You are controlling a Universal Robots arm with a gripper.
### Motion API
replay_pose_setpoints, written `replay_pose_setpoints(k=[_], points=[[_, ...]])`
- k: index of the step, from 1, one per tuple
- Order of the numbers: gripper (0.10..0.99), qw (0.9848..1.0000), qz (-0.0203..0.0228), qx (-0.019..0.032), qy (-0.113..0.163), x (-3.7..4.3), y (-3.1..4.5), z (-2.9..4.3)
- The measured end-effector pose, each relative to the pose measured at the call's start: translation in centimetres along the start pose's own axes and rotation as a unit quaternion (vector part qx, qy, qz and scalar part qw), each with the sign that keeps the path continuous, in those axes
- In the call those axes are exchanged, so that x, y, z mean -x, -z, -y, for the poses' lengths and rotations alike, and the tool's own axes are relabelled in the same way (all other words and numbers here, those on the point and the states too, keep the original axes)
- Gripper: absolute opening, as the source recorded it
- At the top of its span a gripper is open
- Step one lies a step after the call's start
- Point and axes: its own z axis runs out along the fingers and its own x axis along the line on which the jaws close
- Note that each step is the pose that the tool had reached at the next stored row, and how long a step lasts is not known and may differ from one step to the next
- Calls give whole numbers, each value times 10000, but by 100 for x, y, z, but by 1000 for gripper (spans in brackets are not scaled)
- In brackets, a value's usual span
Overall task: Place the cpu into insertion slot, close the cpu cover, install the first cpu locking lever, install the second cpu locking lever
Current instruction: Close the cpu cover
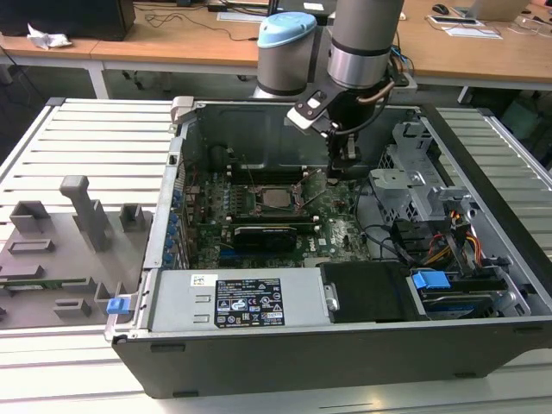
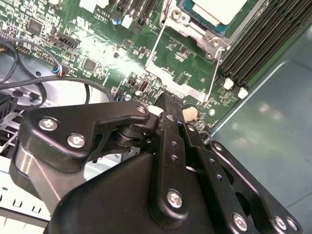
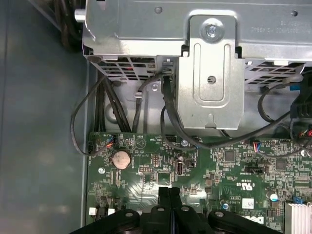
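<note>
The cpu (image 1: 278,197) lies in the insertion slot (image 1: 298,191) on the green circuit board (image 1: 338,231), so the step in hand looks like one of the locking levers. In the exterior view the pincer (image 1: 347,172) is low inside the computer case (image 1: 250,129), at about two o'clock from the cpu and near it. In both wrist views its fingers are pressed together with nothing between them. The tips are close over the board, near a thin wire lever (image 2: 213,70) that runs beside the slot. To do the step well, the closed tips should bear only on the lever's free end and push it steadily along its arc. They should also keep off the coin battery (image 3: 120,158) and the small board parts close by.
</note>
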Motion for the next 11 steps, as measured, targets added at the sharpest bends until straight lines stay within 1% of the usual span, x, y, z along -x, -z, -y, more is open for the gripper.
replay_pose_setpoints(k=[3, 6, 7, 8, 11], points=[[106, 10000, 1, -1, 0, -3, -18, -20], [106, 10000, 0, -6, -1, -5, -99, -22], [106, 10000, -1, -7, 0, -5, -102, -17], [106, 10000, -6, -7, 0, -5, -101, 2], [106, 10000, -12, -7, -1, -8, -98, 106]])
